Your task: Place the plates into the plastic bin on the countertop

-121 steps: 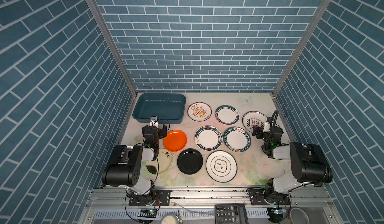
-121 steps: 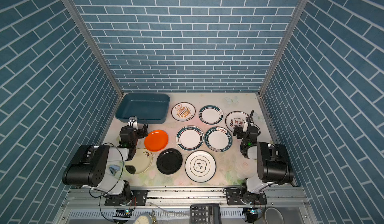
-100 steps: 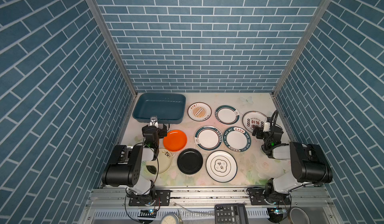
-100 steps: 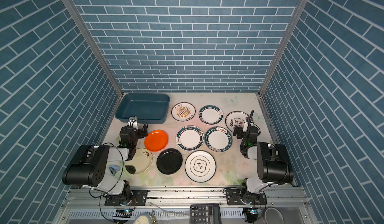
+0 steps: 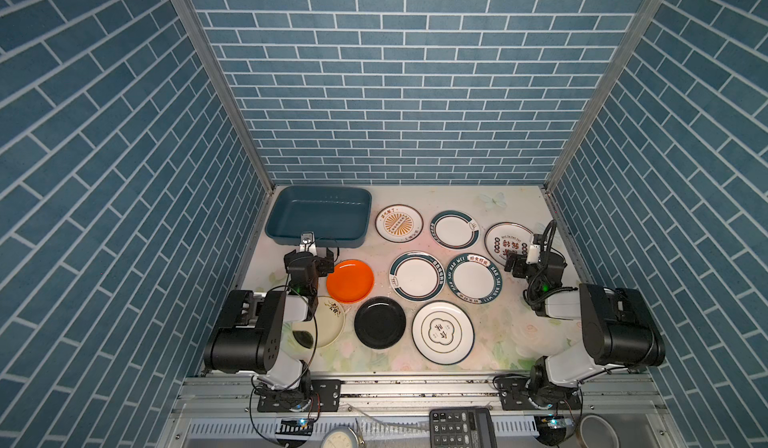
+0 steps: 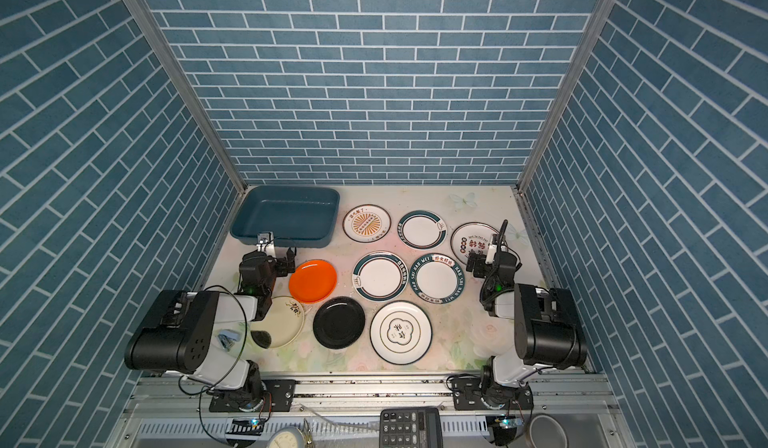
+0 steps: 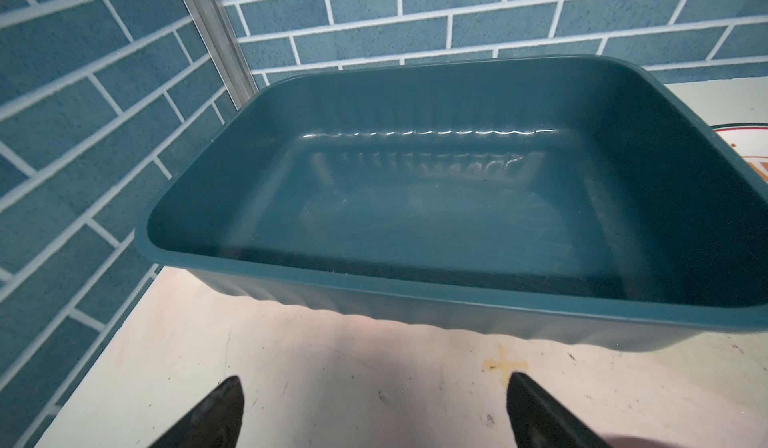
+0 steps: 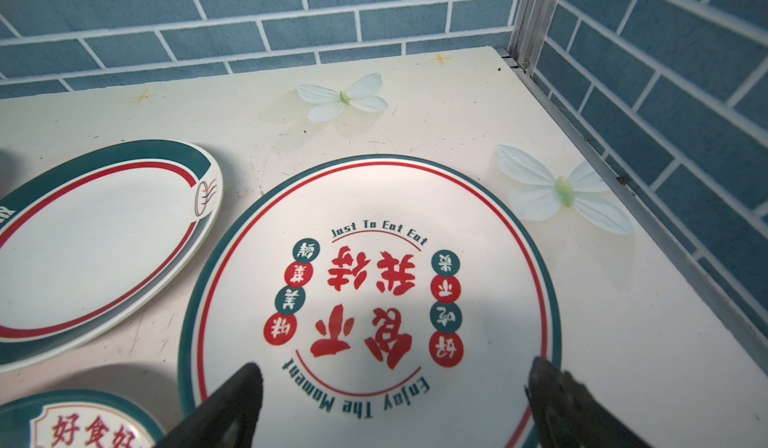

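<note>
The dark teal plastic bin [image 5: 324, 217] [image 6: 286, 215] [image 7: 457, 217] stands empty at the back left of the flowered countertop [image 5: 515, 333]. Several plates lie flat on it: orange [image 5: 350, 280], black [image 5: 380, 322], cream with a sprig [image 5: 330, 321], and white ones such as the sunburst plate [image 5: 399, 223]. My left gripper [image 5: 311, 252] [image 7: 374, 383] is open and empty, just in front of the bin's near wall, beside the orange plate. Over the near edge of the red-lettered plate [image 5: 505, 240] [image 8: 374, 279] my right gripper [image 5: 532, 258] [image 8: 395, 367] is open.
Blue brick walls close in the left, back and right. A grey metal rail [image 5: 415, 387] runs along the front. Below it lie a calculator [image 5: 461, 427], a white dial-faced disc [image 5: 340, 439] and a metal bowl [image 5: 598, 431]. Three teal-rimmed plates [image 8: 95, 238] lie left of the lettered one.
</note>
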### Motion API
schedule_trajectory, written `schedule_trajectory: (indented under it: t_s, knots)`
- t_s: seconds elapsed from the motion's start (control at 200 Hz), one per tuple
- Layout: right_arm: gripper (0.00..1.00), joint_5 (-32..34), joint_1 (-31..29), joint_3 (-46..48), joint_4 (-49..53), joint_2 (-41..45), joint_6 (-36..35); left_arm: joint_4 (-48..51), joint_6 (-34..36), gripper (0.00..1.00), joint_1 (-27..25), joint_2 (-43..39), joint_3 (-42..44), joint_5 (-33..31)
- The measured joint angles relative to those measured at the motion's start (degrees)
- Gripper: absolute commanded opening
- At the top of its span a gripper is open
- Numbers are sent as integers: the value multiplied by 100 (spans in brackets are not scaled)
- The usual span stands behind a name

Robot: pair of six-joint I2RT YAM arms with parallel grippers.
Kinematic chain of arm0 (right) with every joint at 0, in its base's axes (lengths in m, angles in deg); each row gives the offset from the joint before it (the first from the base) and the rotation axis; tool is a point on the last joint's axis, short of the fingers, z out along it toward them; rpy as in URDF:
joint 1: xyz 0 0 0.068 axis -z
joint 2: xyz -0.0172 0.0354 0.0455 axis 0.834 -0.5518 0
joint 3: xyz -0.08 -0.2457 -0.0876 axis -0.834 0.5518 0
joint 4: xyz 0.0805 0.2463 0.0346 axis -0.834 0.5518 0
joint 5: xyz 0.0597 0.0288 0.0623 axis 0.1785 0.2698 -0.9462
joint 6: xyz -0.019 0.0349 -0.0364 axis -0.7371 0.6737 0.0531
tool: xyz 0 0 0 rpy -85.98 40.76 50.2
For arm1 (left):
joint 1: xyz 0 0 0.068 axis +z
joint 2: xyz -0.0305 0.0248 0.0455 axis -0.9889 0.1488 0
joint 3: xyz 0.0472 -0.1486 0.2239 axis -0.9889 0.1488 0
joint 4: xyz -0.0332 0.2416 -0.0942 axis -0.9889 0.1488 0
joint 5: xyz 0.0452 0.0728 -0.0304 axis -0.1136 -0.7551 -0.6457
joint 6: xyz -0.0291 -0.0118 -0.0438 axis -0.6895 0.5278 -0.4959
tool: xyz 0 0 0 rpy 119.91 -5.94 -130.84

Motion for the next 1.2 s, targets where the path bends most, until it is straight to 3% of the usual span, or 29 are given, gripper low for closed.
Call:
schedule_trajectory:
  t_s: [0.885, 1.035, 1.195]
  knots:
    - [99, 151, 0, 0, 55, 98, 2, 57, -4, 100, -15, -22, -4, -76]
    - [99, 334, 0, 2, 114, 437, 9, 597, -44, 99, -103, -492, -85, -420]
    - [99, 616, 0, -129, 1067, 1311, 173, 1390, -219, 100, -269, -1287, -391, -1029]
